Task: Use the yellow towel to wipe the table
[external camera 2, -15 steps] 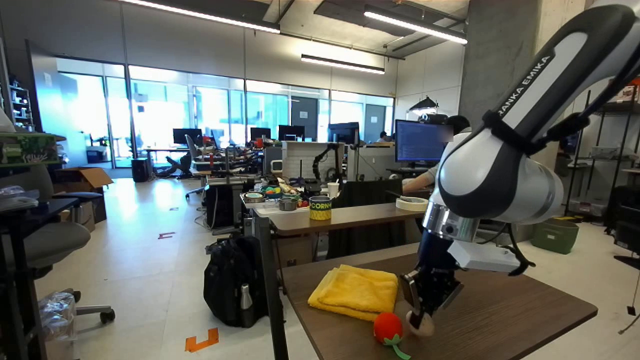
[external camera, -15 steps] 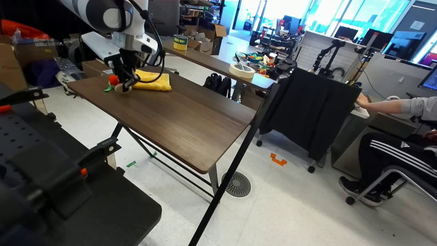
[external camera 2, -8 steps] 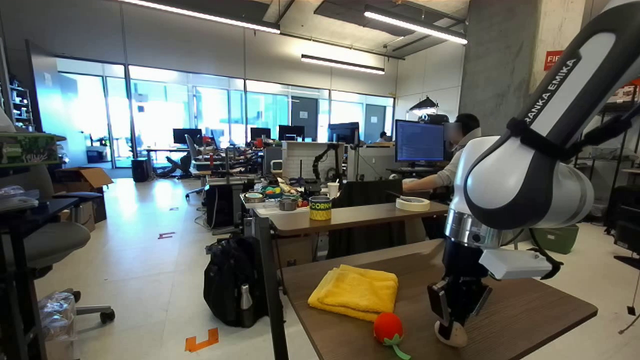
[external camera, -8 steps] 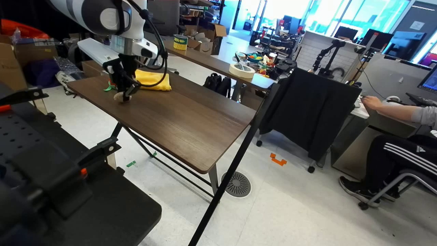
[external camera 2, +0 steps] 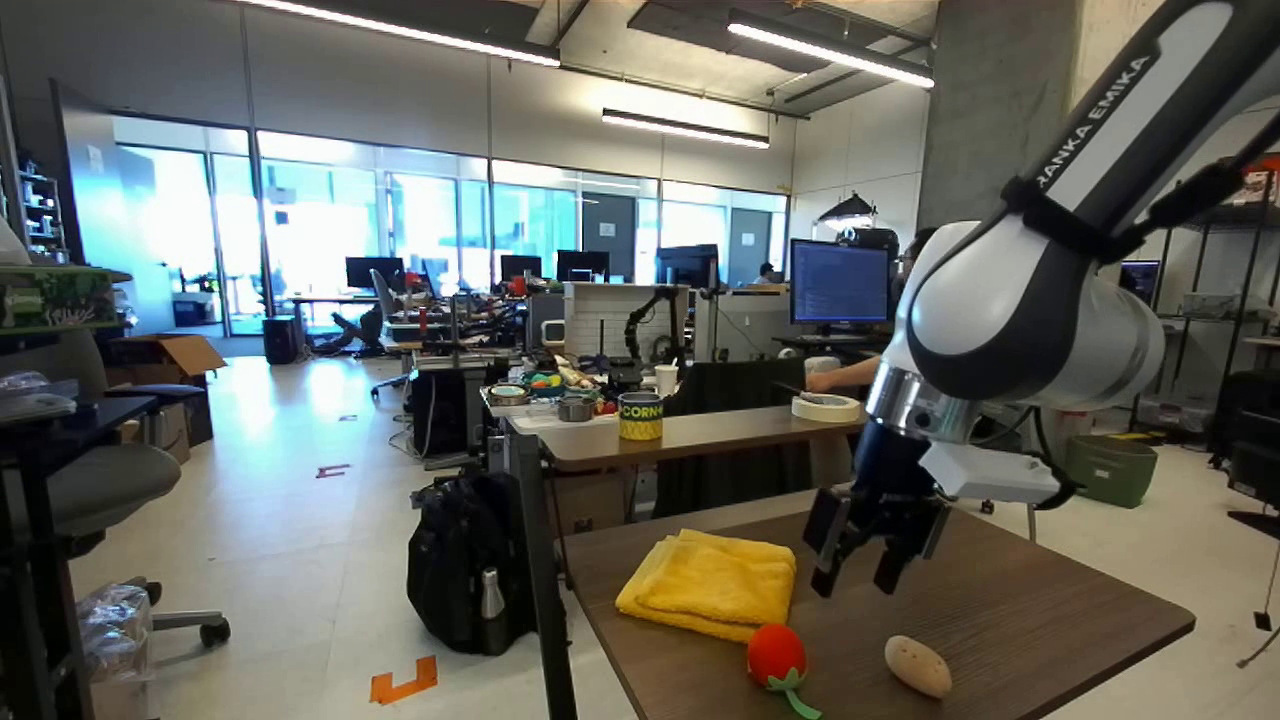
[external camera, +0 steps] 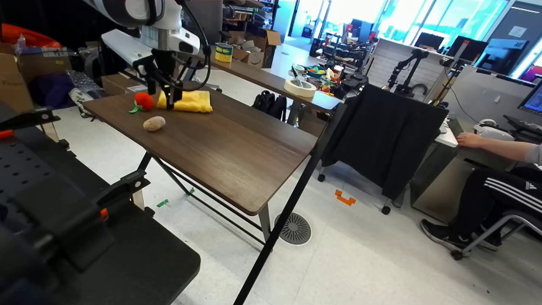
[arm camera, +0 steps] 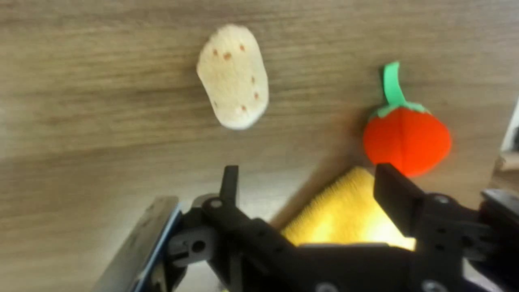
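The yellow towel (external camera 2: 715, 585) lies folded on the brown table (external camera 2: 1010, 610), toward one end of it. My gripper (external camera 2: 856, 579) is raised over the tabletop beside the towel, its two fingers spread with nothing held. In the wrist view, a corner of the towel (arm camera: 340, 211) shows below, seen through the gap of the open gripper (arm camera: 307, 168); the rest of the cloth is hidden behind the gripper body. In an exterior view the arm's fingers stand partly in front of the towel (external camera: 194, 101).
A beige potato-like toy (external camera 2: 917, 667) rests on the table near the gripper. Close to the towel sits a red tomato toy (external camera 2: 776, 655) with a green stem. Behind is a narrow desk with a corn can (external camera 2: 640, 416) and a tape roll (external camera 2: 825, 407).
The gripper carried the beige toy away from the tomato and towel, then let it go on the table. It has since opened, risen, and shifted back toward the towel.
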